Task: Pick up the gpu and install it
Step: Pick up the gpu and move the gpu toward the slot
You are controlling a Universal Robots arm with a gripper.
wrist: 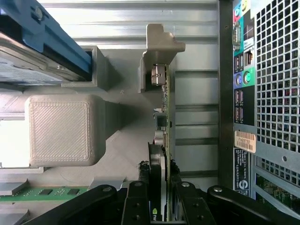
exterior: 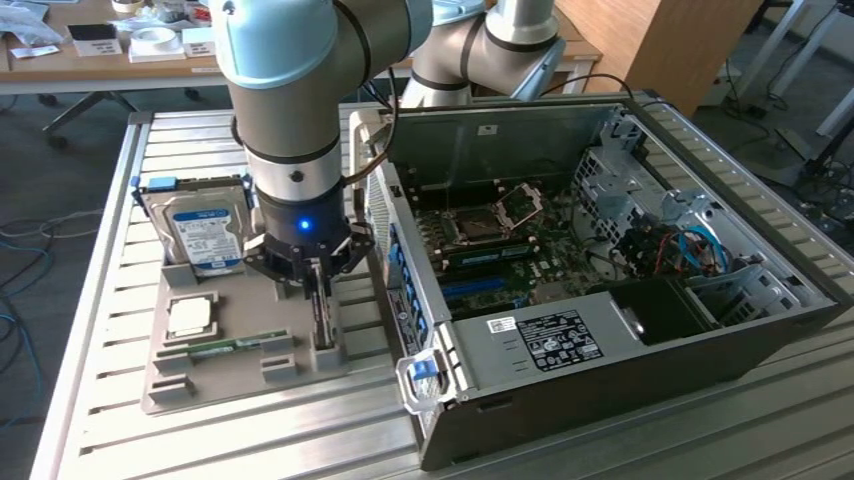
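Observation:
The gpu (exterior: 322, 318) stands on edge in a slot of the grey holder tray (exterior: 227, 385), to the exterior view's left of the open computer case (exterior: 601, 300). My gripper (exterior: 315, 287) comes straight down on the card's top edge. In the wrist view the gpu (wrist: 164, 117) shows edge-on, a thin dark card with a silver bracket at its far end. My gripper (wrist: 161, 192) has its black fingers (wrist: 136, 201) pressed against both faces of the card. The card still sits in its slot.
A silver hard drive (exterior: 207, 235) with a blue-white label stands at the tray's back. A processor chip (exterior: 191, 317) and a green memory stick (exterior: 238, 347) lie on the tray. The case's rear port panel (wrist: 241, 84) is close beside the card. The motherboard (exterior: 494, 250) lies exposed inside the case.

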